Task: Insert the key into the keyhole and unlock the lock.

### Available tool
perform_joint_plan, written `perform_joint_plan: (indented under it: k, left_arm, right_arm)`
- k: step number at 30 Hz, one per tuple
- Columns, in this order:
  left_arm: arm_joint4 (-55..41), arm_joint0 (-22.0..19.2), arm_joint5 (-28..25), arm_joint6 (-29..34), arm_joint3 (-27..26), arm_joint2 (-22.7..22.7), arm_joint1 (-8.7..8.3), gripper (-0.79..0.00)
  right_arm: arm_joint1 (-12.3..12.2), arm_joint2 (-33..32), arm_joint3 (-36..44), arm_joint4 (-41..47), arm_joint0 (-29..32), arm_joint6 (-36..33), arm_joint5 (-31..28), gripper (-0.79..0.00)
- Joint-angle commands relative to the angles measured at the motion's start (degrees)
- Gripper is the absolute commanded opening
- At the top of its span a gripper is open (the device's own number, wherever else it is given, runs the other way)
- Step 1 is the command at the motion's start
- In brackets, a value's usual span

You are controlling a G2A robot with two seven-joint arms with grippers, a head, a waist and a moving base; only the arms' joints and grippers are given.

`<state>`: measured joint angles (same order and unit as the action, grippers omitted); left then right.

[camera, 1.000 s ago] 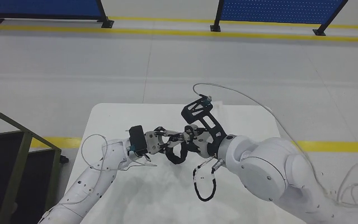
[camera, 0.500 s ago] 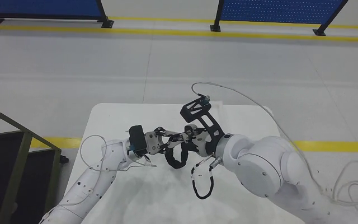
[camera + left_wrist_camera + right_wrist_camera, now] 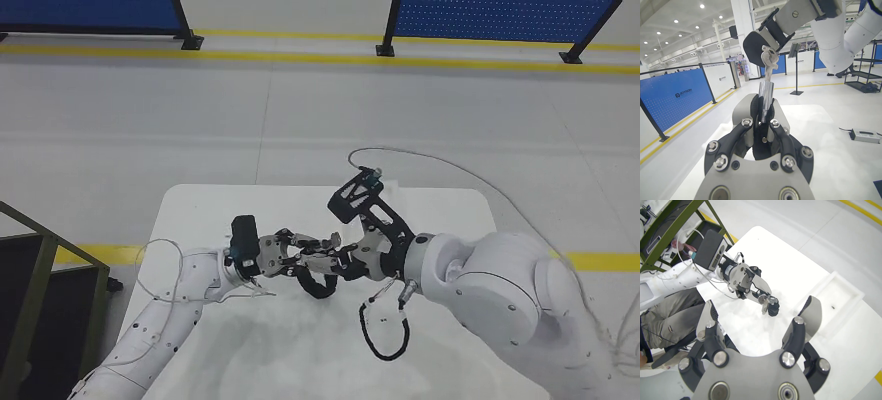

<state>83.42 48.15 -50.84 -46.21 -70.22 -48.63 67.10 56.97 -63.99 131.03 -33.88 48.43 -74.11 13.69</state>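
My left gripper point(image 3: 763, 108) is shut on a chrome lock cylinder point(image 3: 766, 98), held up above the white table point(image 3: 300, 350). A silver key point(image 3: 770, 58) stands in the keyhole at the cylinder's end, its head sticking out. The lock's black cable loop point(image 3: 318, 287) hangs under the grippers. My right gripper point(image 3: 761, 307) is open and faces the key point(image 3: 765, 308) with a gap between them. One of its black finger pads point(image 3: 753, 49) stands just behind the key head. From above, the left gripper point(image 3: 290, 252) and right gripper point(image 3: 338, 256) meet nose to nose over the table's middle.
A shallow white tray point(image 3: 844, 289) lies on the table beyond the grippers. A green metal rack point(image 3: 40, 260) stands off the table's left side. A black cable point(image 3: 385, 335) dangles from the right arm over the table.
The right arm's bulk has swung to the right and its dangling cable went with it. The left gripper has kept hold of the lock in nearly the same spot.
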Motion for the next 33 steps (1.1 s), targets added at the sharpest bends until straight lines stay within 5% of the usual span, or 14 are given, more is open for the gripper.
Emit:
perform_joint_plan:
  k: [1,5,10,22,33]
  left_arm:
    - [-0.8,0.06,-2.79,2.81,-0.83,-0.8,-0.36,-0.785]
    - [-3.42,0.41,-7.16,9.22,-3.2,-2.69,-1.18,-0.785]
    - [-8.37,0.41,-7.16,17.09,-7.43,-3.0,-2.79,-0.785]
    - [-24.48,-2.54,-7.16,34.49,-15.11,0.35,-9.16,-0.785]
    - [-37.89,-7.75,-7.16,43.25,-15.33,6.02,-13.84,-0.785]
  right_arm:
    - [-0.33,-1.19,-0.1,1.54,0.79,-1.16,-4.22,0.0]
    - [-1.06,-1.83,-0.52,4.24,1.86,-6.27,-14.41,0.0]
    - [-1.71,-1.87,-2.21,5.95,2.08,-12.06,-19.87,0.0]
    - [-1.97,-2.79,-2.45,6.28,2.53,-10.58,-21.16,0.0]
    - [-2.57,-3.26,-3.71,1.9,4.36,-8.26,-25.28,0.0]
